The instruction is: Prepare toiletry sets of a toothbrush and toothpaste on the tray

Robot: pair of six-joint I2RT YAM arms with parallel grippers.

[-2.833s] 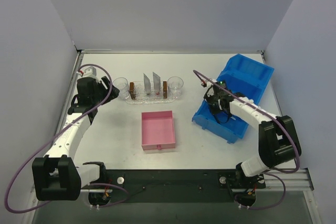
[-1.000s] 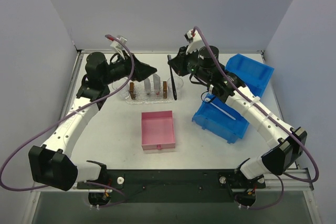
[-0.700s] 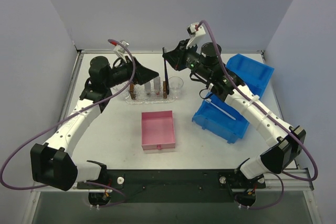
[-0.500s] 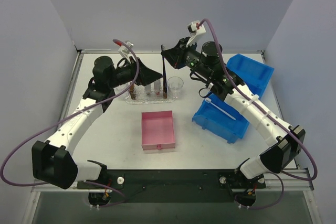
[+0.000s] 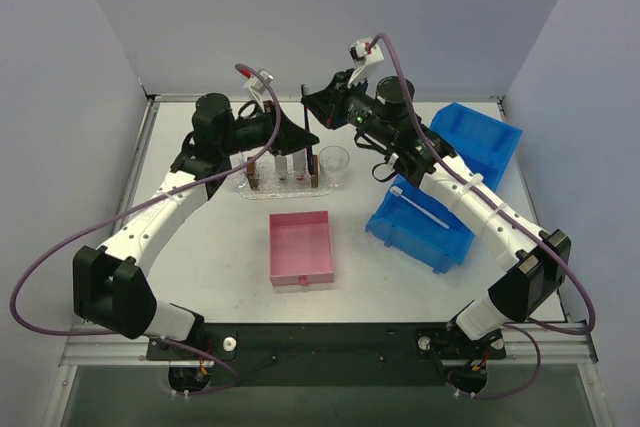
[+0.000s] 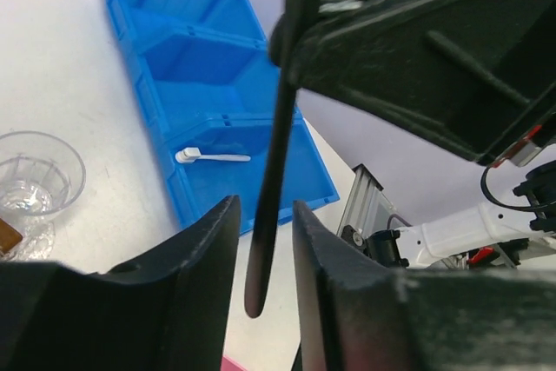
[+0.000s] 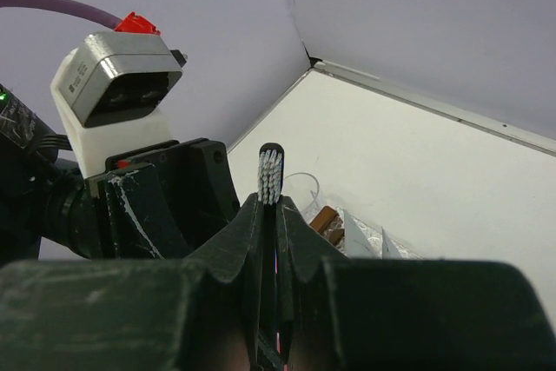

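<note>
Both grippers met above the tray (image 5: 262, 190), seemingly for a hand-over. On the left, the left gripper (image 6: 263, 206) had its jaws released, one on each side of the black toothbrush (image 6: 280, 119) handle with gaps showing, likely ready to take it. The right gripper (image 7: 270, 208) clenched the brush just below its bristles, handle hanging toward the tray, where two toothpaste tubes (image 5: 290, 163) stood. Half a second before, the left gripper had been farther left, short of the handle.
</note>
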